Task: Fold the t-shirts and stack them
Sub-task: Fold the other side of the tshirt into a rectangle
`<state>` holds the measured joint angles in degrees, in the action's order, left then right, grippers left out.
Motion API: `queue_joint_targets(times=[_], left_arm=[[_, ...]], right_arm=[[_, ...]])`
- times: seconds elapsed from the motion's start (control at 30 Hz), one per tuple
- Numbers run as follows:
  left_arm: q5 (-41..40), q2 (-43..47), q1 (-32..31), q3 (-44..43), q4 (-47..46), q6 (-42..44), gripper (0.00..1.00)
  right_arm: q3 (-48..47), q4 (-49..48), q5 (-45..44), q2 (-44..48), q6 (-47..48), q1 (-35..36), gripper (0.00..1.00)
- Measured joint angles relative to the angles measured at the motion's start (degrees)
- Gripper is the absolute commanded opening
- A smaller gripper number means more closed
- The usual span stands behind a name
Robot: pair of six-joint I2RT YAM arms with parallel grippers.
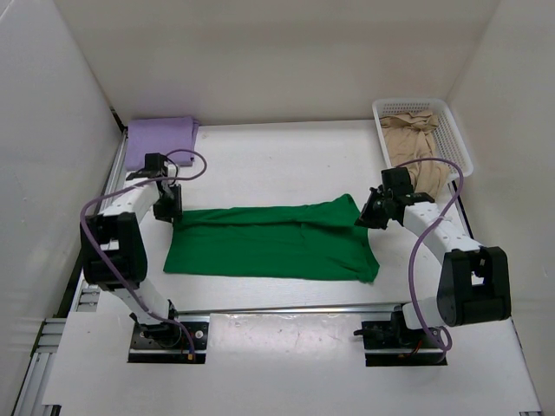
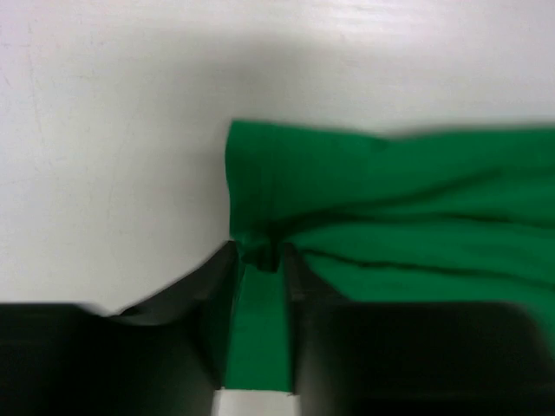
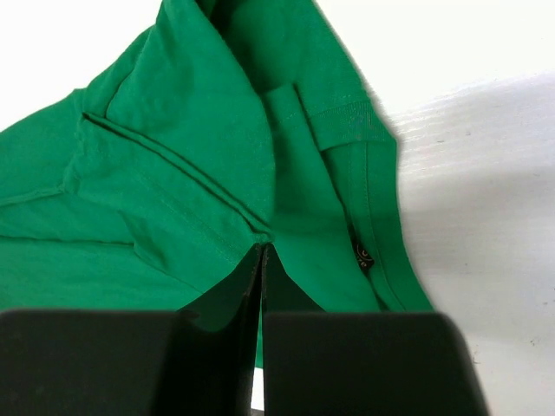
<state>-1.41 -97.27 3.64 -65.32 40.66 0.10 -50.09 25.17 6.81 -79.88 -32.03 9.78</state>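
Note:
The bright green t-shirt (image 1: 269, 243) lies folded into a long band across the middle of the table. At its upper left corner my left gripper (image 1: 169, 208) stands with its jaws a little apart; in the left wrist view a small bunch of green t-shirt (image 2: 390, 199) sits at the left gripper (image 2: 260, 256) tips. My right gripper (image 1: 368, 212) is shut on the raised upper right corner, and the right gripper (image 3: 263, 247) pinches a fold of the green t-shirt (image 3: 173, 156). The lavender t-shirt (image 1: 160, 139) lies folded at the back left. The tan t-shirt (image 1: 416, 143) is crumpled in the basket.
A white mesh basket (image 1: 465, 149) stands at the back right corner. White walls close in the table on the left, back and right. A metal rail (image 1: 286, 309) runs along the near side in front of the arm bases.

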Motion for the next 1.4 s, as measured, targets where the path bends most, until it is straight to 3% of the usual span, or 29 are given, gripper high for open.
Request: queue_joint_targets(times=[0.07,0.23,0.43,0.57,0.63,0.73,0.83,0.97,1.17,1.4], left_arm=[[0.68,3.34,0.00,2.16,-0.04,0.00,0.52],[3.32,9.86,0.68,4.81,3.91,-0.11,0.54],[6.05,5.29,-0.02,-2.05,8.76,-0.15,0.54],[3.67,-2.25,-4.81,-6.84,5.73,-0.11,0.44],[2.49,-5.77,-7.02,-6.97,4.76,-0.13,0.44],[4.13,-8.35,-9.90,-8.24,6.21,-0.07,0.51],[8.15,-7.54,-13.42,-15.78,7.41,-0.09,0.57],[12.20,-7.87,-25.57,-30.23,3.74,-0.33,0.57],[18.82,-22.05,-42.80,-47.87,0.90,-0.13,0.57],[20.48,-43.28,-46.16,-55.95,2.69,-0.09,0.53]], right_arm=[[0.07,-0.13,0.00,0.00,-0.17,-0.07,0.00],[0.11,-0.22,0.04,-0.15,-0.44,-0.07,0.00],[0.13,-0.33,0.52,-0.74,-0.55,-0.07,0.00],[0.13,-0.35,0.83,-1.22,-0.57,-0.07,0.00],[0.13,-0.37,0.94,-1.25,-0.52,-0.07,0.00],[0.13,-0.70,1.40,-1.86,-0.52,-0.07,0.00],[0.31,-1.07,2.03,-4.11,-0.59,-0.07,0.00],[1.49,-1.27,2.64,-8.04,-0.87,0.00,0.00],[3.80,-1.36,2.84,-9.86,-2.56,0.48,0.00],[4.13,-1.81,3.21,-9.86,-3.87,0.48,0.00]])
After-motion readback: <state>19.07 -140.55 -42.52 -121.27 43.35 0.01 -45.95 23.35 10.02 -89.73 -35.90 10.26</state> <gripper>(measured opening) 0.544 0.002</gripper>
